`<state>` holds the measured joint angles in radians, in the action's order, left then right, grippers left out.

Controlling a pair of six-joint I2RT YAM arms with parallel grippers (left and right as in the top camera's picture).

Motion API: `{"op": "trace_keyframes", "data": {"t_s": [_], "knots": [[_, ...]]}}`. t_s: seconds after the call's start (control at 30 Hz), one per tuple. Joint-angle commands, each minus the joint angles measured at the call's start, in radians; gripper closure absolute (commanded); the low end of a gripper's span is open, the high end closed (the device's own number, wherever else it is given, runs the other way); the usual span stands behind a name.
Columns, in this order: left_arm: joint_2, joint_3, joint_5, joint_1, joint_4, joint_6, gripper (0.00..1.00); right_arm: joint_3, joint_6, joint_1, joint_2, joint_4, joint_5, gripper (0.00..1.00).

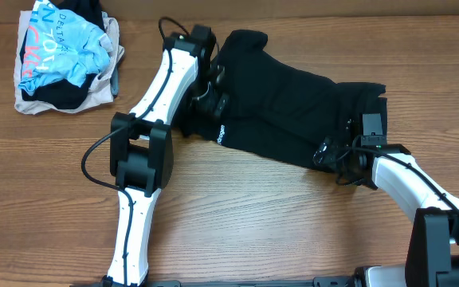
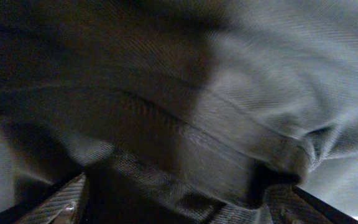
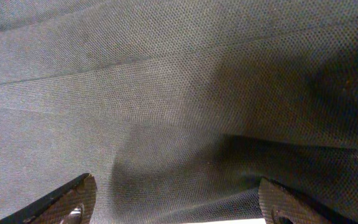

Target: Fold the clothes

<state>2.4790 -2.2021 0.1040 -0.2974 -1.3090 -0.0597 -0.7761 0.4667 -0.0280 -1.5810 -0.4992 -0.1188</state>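
On the table (image 1: 253,223), one black garment (image 1: 285,104), one pile (image 1: 62,60)

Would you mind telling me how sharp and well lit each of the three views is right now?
Overhead: evenly lit and sharp, though the black garment shows little detail beyond its white logo. Left wrist: blurred and dim, darkest at the left. Right wrist: crisp enough to show the weave, with shadow at the right.
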Motion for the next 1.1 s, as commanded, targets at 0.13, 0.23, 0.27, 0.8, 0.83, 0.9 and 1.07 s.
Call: {"op": "trace_keyframes", "data": {"t_s": [0.13,0.23,0.27,0.8,0.83,0.9,1.07], "knots": [[0.019,0.163,-0.074,-0.003,0.009,0.037,0.09,0.018,0.002,-0.006,0.001,-0.057,0.021,0.13],[0.019,0.174,-0.093,-0.002,-0.016,0.045,0.11,0.018,0.003,-0.005,0.001,-0.112,0.021,0.13],[0.019,0.174,-0.094,-0.002,-0.023,0.045,0.11,0.018,0.007,-0.006,0.001,-0.138,0.021,0.13],[-0.011,0.174,-0.18,0.006,-0.153,0.088,0.14,0.014,0.048,-0.005,0.055,-0.377,-0.058,0.16],[-0.021,0.174,-0.192,0.005,-0.148,0.094,0.14,0.011,0.025,-0.005,0.076,-0.36,-0.058,0.15],[-0.038,0.174,-0.197,0.007,-0.132,0.094,0.13,-0.003,-0.007,-0.005,0.118,-0.312,-0.048,0.13],[-0.052,0.174,-0.197,0.013,-0.095,0.093,0.1,-0.011,-0.085,-0.005,0.152,-0.118,0.021,0.11]]}}
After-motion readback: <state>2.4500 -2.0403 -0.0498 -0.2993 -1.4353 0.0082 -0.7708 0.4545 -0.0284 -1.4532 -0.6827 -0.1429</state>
